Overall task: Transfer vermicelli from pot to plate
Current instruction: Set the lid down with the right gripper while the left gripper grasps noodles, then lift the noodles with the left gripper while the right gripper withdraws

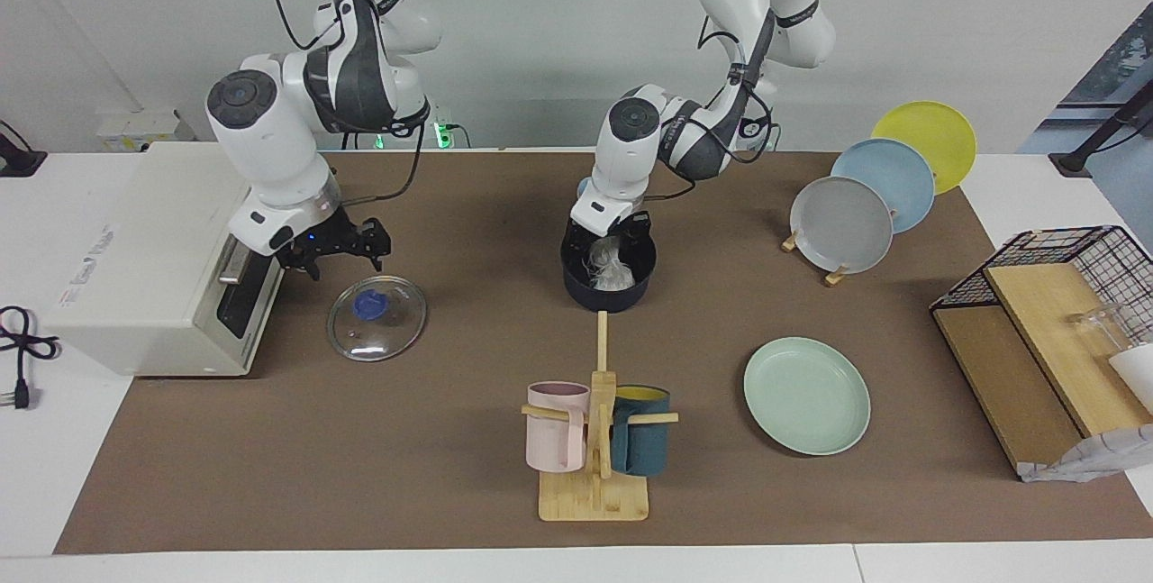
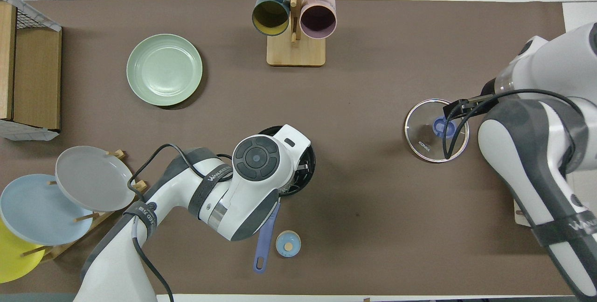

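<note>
Reaching into pot [image 1: 609, 281], left gripper [image 1: 615, 251] jaws at vermicelli [image 1: 615, 272]

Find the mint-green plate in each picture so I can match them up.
Facing view: the plate lies low, right of centre, toward the left arm's end, bare.
Overhead view: the plate lies high, left of centre.
Shared landmark: the mug rack stands beside it in both.
</note>
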